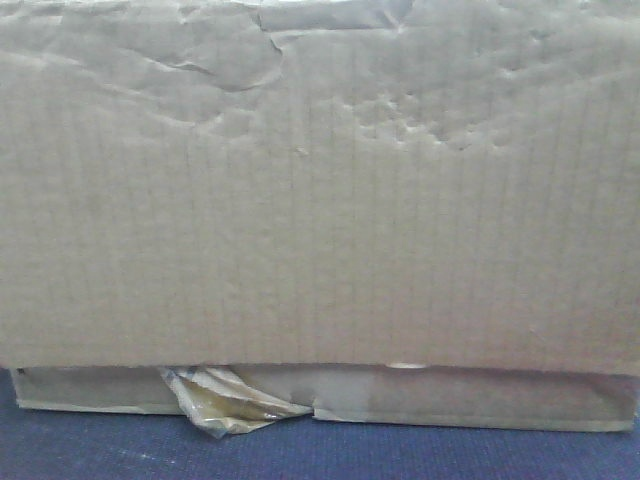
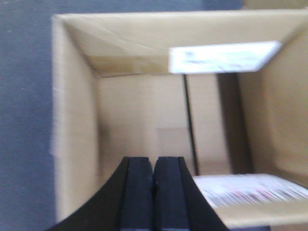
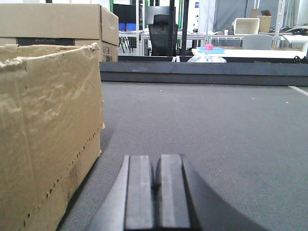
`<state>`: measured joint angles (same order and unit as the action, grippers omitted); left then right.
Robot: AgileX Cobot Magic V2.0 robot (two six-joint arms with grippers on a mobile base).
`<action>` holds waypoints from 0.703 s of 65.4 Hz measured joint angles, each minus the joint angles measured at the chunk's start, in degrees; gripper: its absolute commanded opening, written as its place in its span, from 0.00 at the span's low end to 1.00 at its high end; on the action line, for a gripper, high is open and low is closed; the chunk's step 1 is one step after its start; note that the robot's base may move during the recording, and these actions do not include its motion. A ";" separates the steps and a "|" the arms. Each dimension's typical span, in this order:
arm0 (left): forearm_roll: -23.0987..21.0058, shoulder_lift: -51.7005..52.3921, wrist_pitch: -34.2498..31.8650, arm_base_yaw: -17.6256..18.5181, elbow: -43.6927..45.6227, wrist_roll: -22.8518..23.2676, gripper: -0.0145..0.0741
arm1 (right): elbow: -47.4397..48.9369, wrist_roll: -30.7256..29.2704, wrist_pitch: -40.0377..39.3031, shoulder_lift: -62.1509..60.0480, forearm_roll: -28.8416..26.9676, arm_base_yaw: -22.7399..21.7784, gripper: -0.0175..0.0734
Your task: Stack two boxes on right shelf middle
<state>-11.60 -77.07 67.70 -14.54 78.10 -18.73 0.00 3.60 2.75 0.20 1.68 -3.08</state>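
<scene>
1. Grey-blue carpet [image 3: 216, 144] is what everything sits on, with an office chair [image 3: 161, 31] and tables way back in the right wrist view. No steel shelf shows up in any camera.
2. Front camera is totally filled by a dented cardboard box [image 1: 320, 200]. Its face is creased, a crumpled tape scrap [image 1: 225, 400] hangs at the bottom edge, and it's resting on the carpet.
3. Left gripper [image 2: 155, 166] hangs over an open-topped box [image 2: 139, 110] and looks straight down into it. Its jaws are pressed together with nothing between them.
4. Right gripper [image 3: 155, 166] sits low over bare carpet, jaws also pressed together and empty. A ragged-edged box [image 3: 48, 134] stands near it at the left of that view, not touching, with another carton [image 3: 57, 21] behind.
5. Progress looks like pretty much zero: no box is gripped, lifted or stacked. Both boxes would need to get onto the shelf's middle level, one on top of the other. Can't tell which boxes match across the views.
</scene>
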 measured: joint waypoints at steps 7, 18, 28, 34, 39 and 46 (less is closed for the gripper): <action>-0.53 -3.24 -0.14 -3.41 1.85 -1.03 0.04 | 0.00 0.00 0.00 0.00 0.00 0.00 0.01; 2.12 -5.81 -1.25 -4.60 2.26 -1.55 0.28 | 0.00 0.00 0.00 0.00 0.00 0.00 0.01; 2.94 -7.46 -2.88 -4.60 2.26 -1.67 0.55 | 0.00 0.00 0.00 0.00 0.00 0.00 0.01; 3.92 -8.75 -4.01 -4.60 2.26 -1.67 0.58 | 0.00 0.00 0.00 0.00 0.00 0.00 0.01; 4.17 -10.21 -4.28 -4.70 2.26 -1.67 0.58 | 0.00 0.00 0.00 0.00 0.00 0.00 0.01; 4.46 -12.79 -4.28 -4.70 2.26 -2.66 0.55 | 0.00 0.00 0.00 0.00 0.00 0.00 0.01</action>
<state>-7.13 -89.86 63.41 -19.23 80.36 -21.39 0.00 3.60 2.75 0.20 1.68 -3.08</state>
